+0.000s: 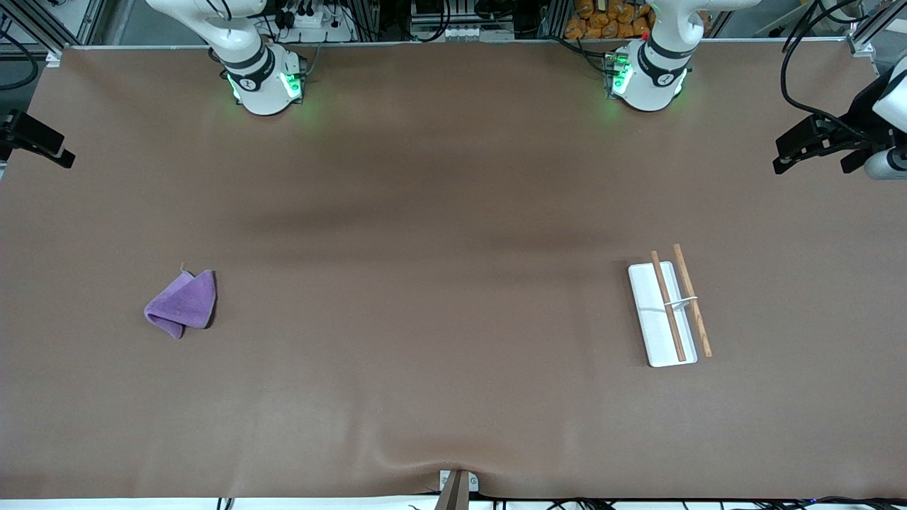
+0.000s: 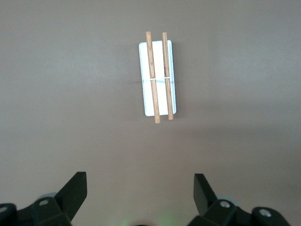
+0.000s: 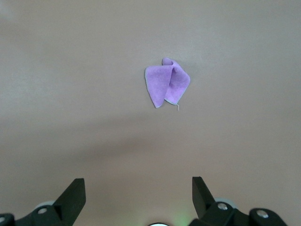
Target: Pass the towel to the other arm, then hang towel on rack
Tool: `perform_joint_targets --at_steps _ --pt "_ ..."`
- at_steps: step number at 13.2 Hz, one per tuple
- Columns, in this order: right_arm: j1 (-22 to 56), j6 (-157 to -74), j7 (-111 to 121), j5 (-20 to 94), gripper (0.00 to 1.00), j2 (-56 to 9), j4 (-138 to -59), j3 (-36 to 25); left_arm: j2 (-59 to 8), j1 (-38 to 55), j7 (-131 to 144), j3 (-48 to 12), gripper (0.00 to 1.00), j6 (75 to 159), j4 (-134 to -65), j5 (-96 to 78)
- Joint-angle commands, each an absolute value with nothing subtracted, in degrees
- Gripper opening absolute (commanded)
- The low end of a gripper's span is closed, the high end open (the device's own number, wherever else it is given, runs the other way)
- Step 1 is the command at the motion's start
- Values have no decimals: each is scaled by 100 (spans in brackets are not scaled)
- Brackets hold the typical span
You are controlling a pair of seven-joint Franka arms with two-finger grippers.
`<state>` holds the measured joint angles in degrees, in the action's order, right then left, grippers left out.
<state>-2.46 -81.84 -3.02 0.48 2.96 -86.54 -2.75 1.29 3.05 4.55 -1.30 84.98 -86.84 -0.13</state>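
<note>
I am holding both my grippers high above the table (image 1: 439, 212), and nothing is grasped yet. My right gripper (image 3: 136, 197) is standing wide open with nothing between the fingers, and in its wrist view the towel (image 3: 167, 84) is showing a little above the middle of the frame. My left gripper (image 2: 140, 193) is also wide open and empty, and it is waiting over its end of the table, where the rack (image 2: 158, 77) is appearing in the upper middle of its wrist view. In the front view the towel (image 1: 183, 304) is lying at the middle left of the frame, folded into a loose triangle, flat on the table at the right arm's end. The rack (image 1: 662, 312) is sitting at the middle right of that frame, well apart from the towel, with its two wooden rods (image 1: 680, 301) running side by side over the white base. I judge that the first step is the pickup with my right gripper. To do it well I should come down straight over the raised fold, not the thin flat corner, and pinch enough cloth that one free end is hanging for the left gripper to take
</note>
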Motion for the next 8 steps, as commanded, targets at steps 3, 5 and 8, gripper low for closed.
perform_joint_targets --at_steps 3,5,8 --pt "-202 -8121 -264 35 100 273 -8640 -272 -9 316 439 -141 100 8393 -8560 70" --pt "-150 -8121 -246 26 100 211 -8648 -272 -18 299 448 -141 100 8393 -8552 62" --pt "-9 -8139 -246 -44 100 89 -8640 -272 -9 273 439 -123 100 8411 -8543 53"
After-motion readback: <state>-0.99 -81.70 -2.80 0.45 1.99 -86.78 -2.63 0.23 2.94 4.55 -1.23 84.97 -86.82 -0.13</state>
